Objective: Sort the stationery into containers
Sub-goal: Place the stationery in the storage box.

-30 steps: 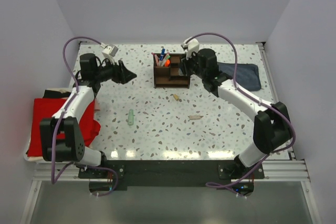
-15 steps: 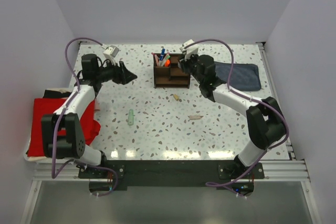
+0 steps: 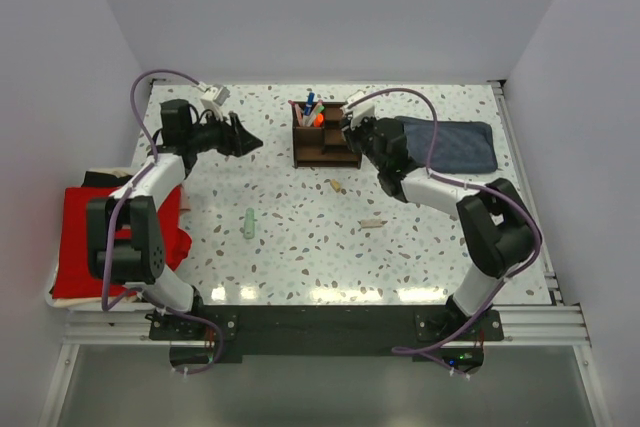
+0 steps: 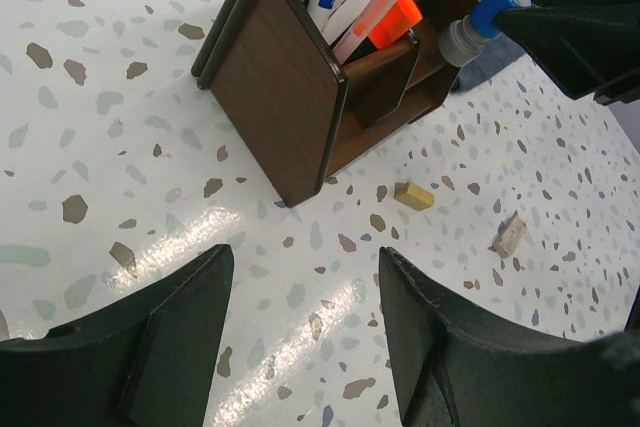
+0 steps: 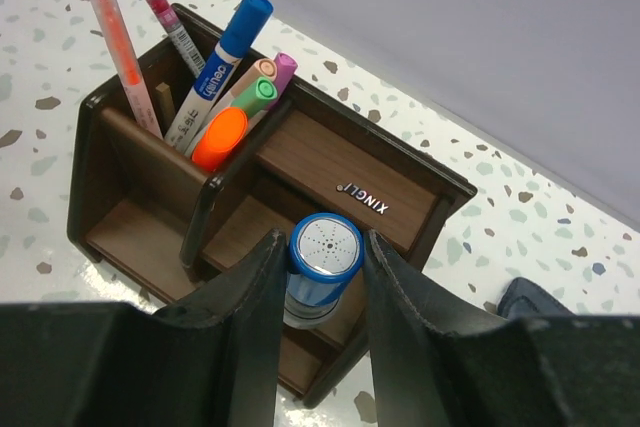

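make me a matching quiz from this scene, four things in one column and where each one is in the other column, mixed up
Things
1. blue-capped cylinder
2. pale green tube
3. orange highlighter
4. tan block

Places
a. lying flat on the table, well away from the organizer
b. standing in the organizer's pen compartment
c. gripped in the right claw
d. on the table close to the organizer's open side

Pairs: 1-c, 2-a, 3-b, 4-d
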`<state>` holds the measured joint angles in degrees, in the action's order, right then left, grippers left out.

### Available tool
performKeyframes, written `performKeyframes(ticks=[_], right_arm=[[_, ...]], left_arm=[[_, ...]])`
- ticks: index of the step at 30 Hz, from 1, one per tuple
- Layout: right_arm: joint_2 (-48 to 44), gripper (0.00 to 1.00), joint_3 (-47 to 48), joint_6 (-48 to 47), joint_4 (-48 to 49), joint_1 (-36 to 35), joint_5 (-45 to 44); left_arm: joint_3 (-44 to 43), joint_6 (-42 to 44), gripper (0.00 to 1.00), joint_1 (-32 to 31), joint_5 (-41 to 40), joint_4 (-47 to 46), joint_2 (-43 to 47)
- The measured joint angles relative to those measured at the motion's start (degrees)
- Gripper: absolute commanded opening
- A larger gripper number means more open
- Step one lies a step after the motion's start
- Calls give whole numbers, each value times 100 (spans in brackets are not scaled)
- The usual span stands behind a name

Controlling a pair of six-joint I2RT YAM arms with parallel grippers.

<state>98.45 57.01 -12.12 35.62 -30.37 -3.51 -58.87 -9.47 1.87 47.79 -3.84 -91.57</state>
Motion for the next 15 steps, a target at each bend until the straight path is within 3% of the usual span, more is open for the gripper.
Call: performKeyframes(ticks=[15], right_arm=[[431, 0, -35, -133, 490, 0, 0]], left_arm=[[-4, 7, 65, 0, 0, -125, -4]])
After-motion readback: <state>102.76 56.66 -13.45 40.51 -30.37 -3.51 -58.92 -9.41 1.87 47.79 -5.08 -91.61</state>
